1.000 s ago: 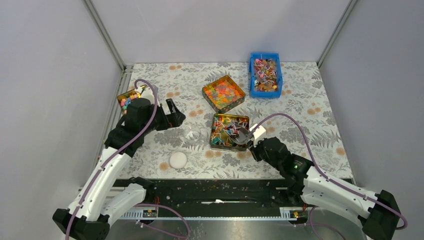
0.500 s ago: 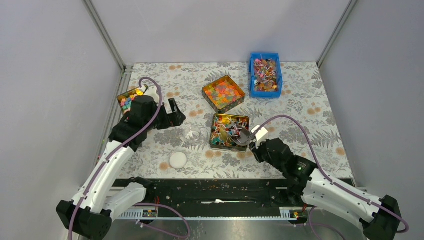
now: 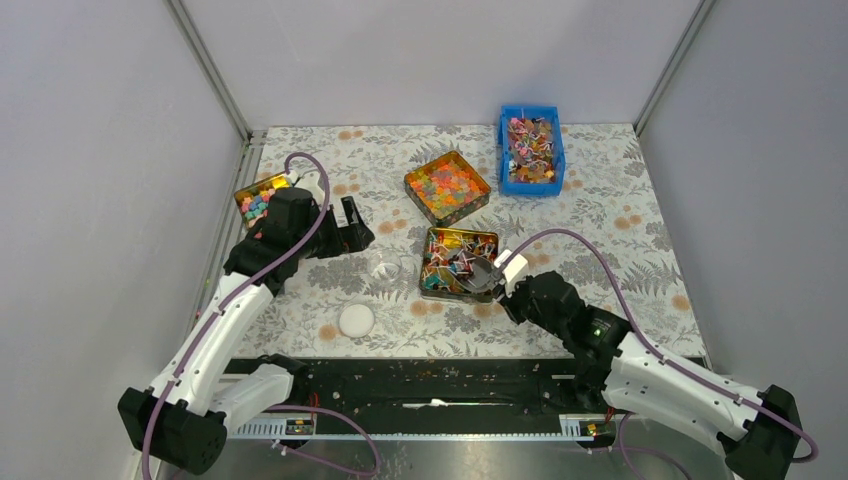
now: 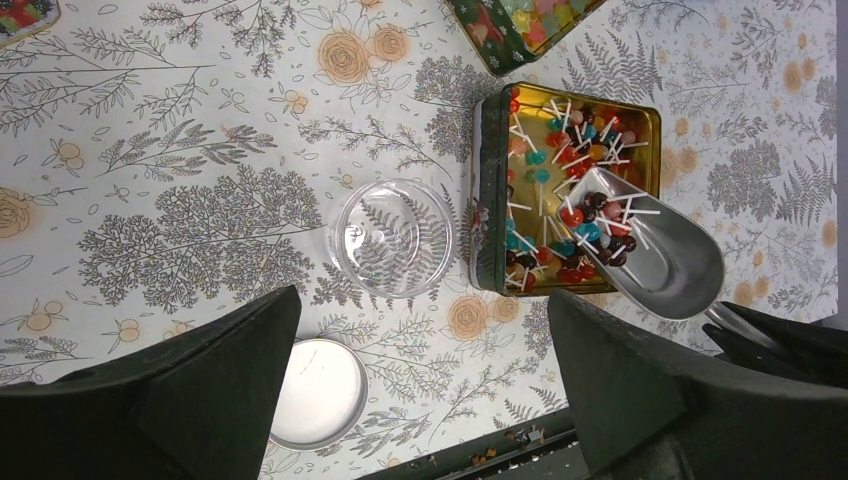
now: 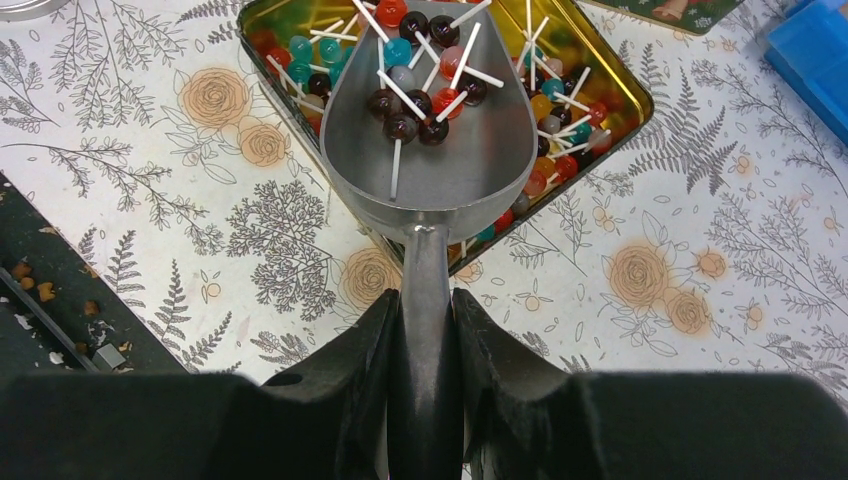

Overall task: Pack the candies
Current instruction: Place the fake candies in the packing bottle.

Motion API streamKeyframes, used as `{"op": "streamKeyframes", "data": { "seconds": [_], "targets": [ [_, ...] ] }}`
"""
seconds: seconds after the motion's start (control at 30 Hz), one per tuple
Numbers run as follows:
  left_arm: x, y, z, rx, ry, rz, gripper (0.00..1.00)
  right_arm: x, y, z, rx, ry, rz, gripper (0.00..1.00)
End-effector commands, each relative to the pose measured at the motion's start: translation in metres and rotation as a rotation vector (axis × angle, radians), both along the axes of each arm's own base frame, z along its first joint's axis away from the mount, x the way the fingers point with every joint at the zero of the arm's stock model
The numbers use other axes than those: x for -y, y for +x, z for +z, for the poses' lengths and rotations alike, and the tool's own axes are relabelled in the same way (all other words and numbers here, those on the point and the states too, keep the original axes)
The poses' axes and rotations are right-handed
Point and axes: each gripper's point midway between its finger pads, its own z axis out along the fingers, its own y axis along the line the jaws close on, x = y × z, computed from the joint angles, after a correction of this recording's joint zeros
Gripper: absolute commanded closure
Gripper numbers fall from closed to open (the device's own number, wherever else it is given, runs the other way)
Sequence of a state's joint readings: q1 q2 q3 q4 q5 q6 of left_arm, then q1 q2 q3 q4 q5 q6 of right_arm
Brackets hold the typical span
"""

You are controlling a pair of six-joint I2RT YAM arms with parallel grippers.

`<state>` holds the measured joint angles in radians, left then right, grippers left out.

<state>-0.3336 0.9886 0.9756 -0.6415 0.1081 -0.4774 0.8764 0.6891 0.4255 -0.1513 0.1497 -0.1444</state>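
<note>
- The left arm [image 3: 216, 335] stretched up the left of the overhead frame, its left gripper [image 3: 356, 222] spread wide, holding nothing.
- The right gripper [image 5: 425, 312], bottom centre of its wrist view, clamped a scoop [image 5: 450, 175] by the handle.

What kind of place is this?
Probably a robot test booth: plain grey walls enclose a floral table, two white robot arms are bolted at its edge, with square gold tins and a blue plastic bin on it.

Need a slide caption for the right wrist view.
Right gripper clamps a silver metal scoop holding small round white-stick candies over gold rectangular tin.
</note>
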Motion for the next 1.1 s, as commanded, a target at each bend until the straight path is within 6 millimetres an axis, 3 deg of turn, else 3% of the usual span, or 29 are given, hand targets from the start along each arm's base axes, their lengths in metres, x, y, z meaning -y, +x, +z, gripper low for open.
{"op": "streamKeyframes", "data": {
  "seconds": [0.0,1.07],
  "targets": [
    [0.005,0.006,0.019,0.054,-0.033,-0.019,0.01,-0.020,0.011,0.042,0.091,0.094,0.037,1.00],
    [0.001,0.009,0.012,0.033,-0.021,-0.011,0.01,-0.064,0.021,0.072,0.116,0.174,0.158,1.00]
  ]
}}
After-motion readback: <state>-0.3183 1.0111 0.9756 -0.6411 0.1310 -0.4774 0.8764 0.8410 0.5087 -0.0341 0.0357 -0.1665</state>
